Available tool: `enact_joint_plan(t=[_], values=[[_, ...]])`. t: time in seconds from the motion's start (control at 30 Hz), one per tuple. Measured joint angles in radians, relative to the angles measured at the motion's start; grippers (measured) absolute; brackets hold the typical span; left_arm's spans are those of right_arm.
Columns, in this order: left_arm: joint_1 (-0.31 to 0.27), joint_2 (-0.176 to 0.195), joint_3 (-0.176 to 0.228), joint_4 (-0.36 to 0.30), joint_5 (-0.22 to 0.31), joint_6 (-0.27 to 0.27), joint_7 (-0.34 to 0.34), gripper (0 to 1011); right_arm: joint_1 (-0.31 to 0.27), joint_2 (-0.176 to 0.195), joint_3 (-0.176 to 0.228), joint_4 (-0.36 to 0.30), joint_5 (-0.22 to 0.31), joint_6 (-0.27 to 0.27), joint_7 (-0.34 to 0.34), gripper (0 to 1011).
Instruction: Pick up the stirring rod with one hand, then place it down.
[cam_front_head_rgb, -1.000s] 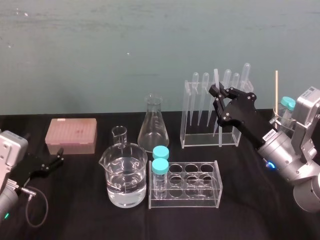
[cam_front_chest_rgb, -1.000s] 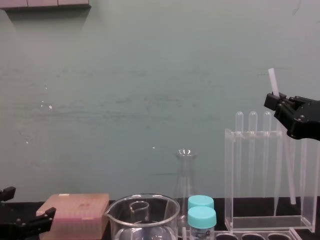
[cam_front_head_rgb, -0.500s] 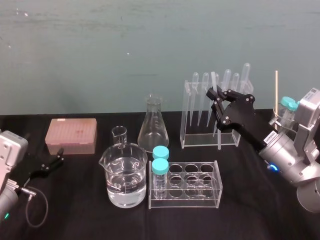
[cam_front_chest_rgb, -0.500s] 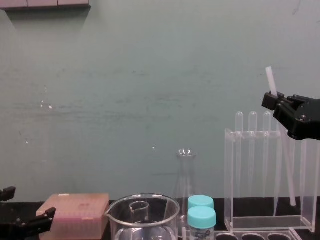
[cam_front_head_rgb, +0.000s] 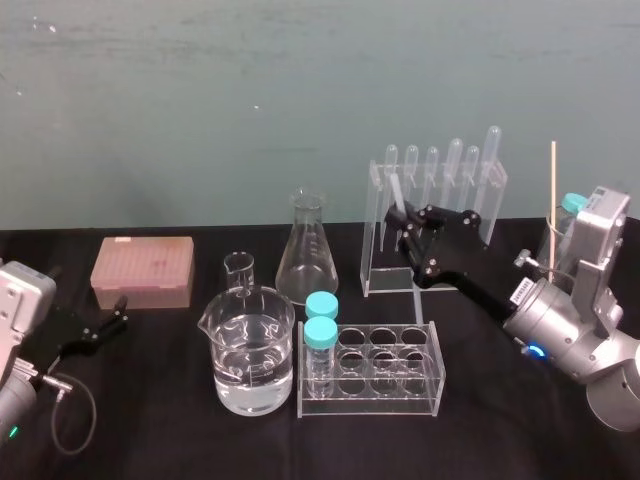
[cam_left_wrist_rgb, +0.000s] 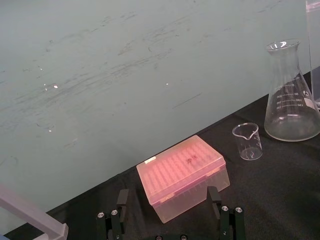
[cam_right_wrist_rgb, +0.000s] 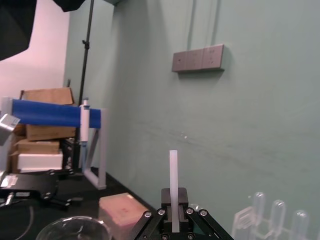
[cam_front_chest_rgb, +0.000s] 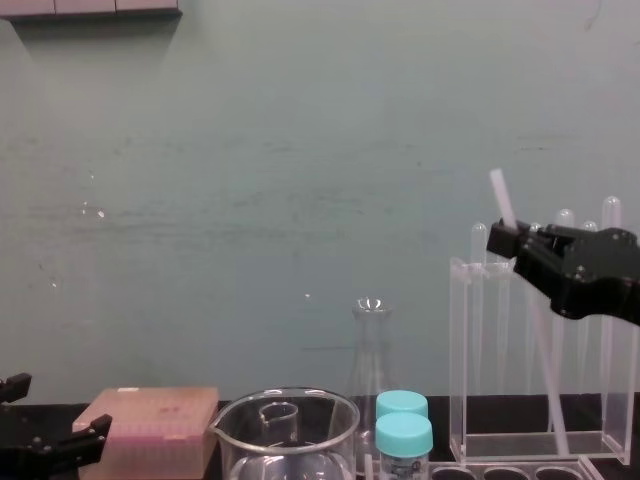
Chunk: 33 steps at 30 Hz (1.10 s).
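Observation:
The stirring rod (cam_front_chest_rgb: 533, 320) is a thin translucent-white stick, tilted, with its top end leaning toward my left. My right gripper (cam_front_chest_rgb: 506, 241) is shut on it near that top end, in front of the clear pipette rack (cam_front_chest_rgb: 462, 350). In the head view the rod's tip (cam_front_head_rgb: 396, 193) pokes up above the black right gripper (cam_front_head_rgb: 408, 224). The right wrist view shows the rod (cam_right_wrist_rgb: 173, 175) standing up between the closed fingers (cam_right_wrist_rgb: 165, 196). The rod's lower end hangs near the rack's base. My left gripper (cam_front_head_rgb: 112, 320) rests open low at the left edge of the table.
The pipette rack (cam_front_head_rgb: 378, 245) holds several bulb-topped pipettes. In front stand a conical flask (cam_front_head_rgb: 305, 250), a small beaker (cam_front_head_rgb: 238, 270), a large beaker of water (cam_front_head_rgb: 250, 350) and a tube rack (cam_front_head_rgb: 400, 375) with two blue-capped tubes. A pink tip box (cam_front_head_rgb: 143, 270) lies at left.
My right gripper has come down and moved to the left with the rod still in it. The rod now leans more. The left arm has not moved.

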Motion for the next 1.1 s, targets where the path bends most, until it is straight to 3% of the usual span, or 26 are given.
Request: enact_joint_plan(t=[0.4, 1.1], values=[[0.0, 0.0, 0.0, 0.0, 0.0, 0.0, 0.0, 1000, 0.019, 0.01, -0.042, 0.038, 0.026, 0.059, 0.017, 69], [0.0, 0.0, 0.0, 0.0, 0.0, 0.0, 0.0, 1000, 0.069, 0.015, -0.116, 0.138, -0.046, 0.076, 0.021, 69]])
